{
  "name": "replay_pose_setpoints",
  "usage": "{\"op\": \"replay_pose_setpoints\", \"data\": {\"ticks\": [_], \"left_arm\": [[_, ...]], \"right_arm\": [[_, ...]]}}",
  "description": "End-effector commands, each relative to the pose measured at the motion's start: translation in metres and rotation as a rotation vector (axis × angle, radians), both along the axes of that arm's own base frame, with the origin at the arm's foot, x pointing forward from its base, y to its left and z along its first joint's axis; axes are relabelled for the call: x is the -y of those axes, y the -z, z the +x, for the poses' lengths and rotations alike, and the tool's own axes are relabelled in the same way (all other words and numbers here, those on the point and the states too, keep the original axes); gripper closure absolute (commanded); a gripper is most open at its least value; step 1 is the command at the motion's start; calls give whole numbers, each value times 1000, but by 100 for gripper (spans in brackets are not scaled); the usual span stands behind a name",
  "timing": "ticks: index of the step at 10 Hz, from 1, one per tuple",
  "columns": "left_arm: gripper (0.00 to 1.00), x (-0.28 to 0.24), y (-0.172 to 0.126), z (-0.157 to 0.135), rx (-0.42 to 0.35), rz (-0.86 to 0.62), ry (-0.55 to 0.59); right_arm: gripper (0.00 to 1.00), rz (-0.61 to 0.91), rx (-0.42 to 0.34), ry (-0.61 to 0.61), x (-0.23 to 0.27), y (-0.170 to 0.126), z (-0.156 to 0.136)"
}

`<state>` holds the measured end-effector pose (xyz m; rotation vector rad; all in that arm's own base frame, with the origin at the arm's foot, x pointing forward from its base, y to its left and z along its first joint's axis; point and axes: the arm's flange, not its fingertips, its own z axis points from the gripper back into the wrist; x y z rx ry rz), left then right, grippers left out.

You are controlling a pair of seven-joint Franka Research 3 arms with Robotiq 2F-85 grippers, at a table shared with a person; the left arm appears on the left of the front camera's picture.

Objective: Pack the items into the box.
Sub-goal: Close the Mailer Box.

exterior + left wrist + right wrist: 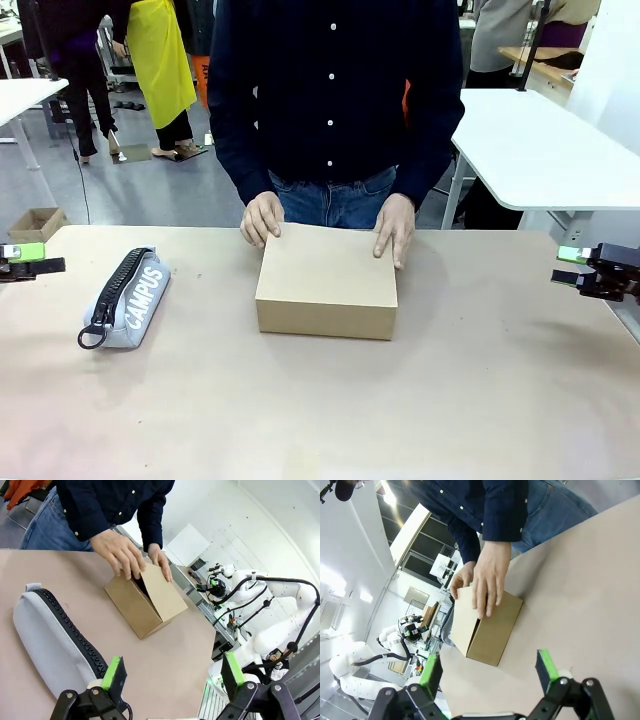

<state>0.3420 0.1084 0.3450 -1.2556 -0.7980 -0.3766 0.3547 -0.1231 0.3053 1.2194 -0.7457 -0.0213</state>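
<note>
The brown cardboard box (325,285) sits mid-table in front of the person. Both of the person's hands (262,218) rest on the far edge of its lid. The left wrist view shows the box (150,605) with the lid lifted a crack and a dark gap under it; the right wrist view shows the box (490,630) the same way. My left gripper (30,258) hovers open at the table's left edge, its fingers (114,672) spread wide. My right gripper (570,266) hangs open at the right edge, fingers (547,667) apart. The utility knife and the black object are hidden.
A grey zipped "CAMPUS" pencil case (130,295) lies left of the box, close below my left gripper in the left wrist view (50,645). White tables (540,150) stand behind the person. Bare tabletop (480,380) spreads in front and to the right.
</note>
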Motion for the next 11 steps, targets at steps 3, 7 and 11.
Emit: {"op": "replay_pose_setpoints", "data": {"ticks": [3, 7, 11], "left_arm": [[0, -1, -1, -2, 18, 5, 5], [0, -1, -1, -2, 18, 5, 5], [0, -1, -1, -2, 18, 5, 5]], "right_arm": [[0, -22, 3, 1, -2, -4, 1], [0, -22, 3, 1, -2, -4, 1], [0, -22, 3, 1, -2, -4, 1]]}}
